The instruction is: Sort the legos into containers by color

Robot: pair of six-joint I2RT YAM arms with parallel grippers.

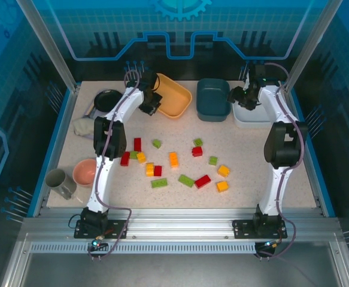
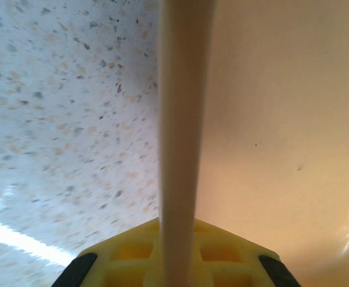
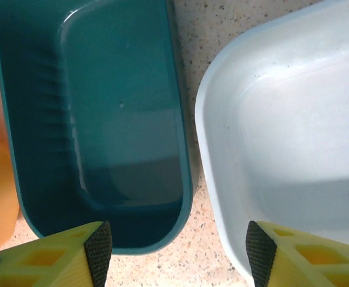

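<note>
We take the top view as our clock face, with 12 o'clock at the far edge of the speckled desk [image 1: 252, 179]. Three bins stand along the far side. The orange-yellow bin [image 1: 175, 97] is at 12 o'clock, askew to the desk edge. The teal bin [image 1: 213, 100] is at 1 o'clock, near it. The white bin [image 1: 249, 118] is at 2 o'clock, just beside the teal one. The left end effector [image 1: 152, 104] sits at the 9 o'clock edge of the orange-yellow bin. In the left wrist view its yellow fingers [image 2: 126, 251] meet the bin wall from both sides, so we read it as clamped on that rim. The right end effector [image 1: 240, 97] hangs over the teal and white bins. In the right wrist view its jaws are spread wide, and the strip of desk between those two bins shows in the gap. A black pan [image 1: 107, 98] lies at 10 o'clock. A pink bowl [image 1: 85, 172] lies at 8 o'clock, with a grey mug [image 1: 60, 182] just beside it. A beige cloth [image 1: 83, 127] lies at 9 o'clock. The legos [image 1: 173, 159], in red, light green and yellow-orange, lie loose on the desk around the centre, well apart from the bins. One red brick [image 1: 202, 181] lies just beside a green brick [image 1: 186, 180] at 6 o'clock.
</note>
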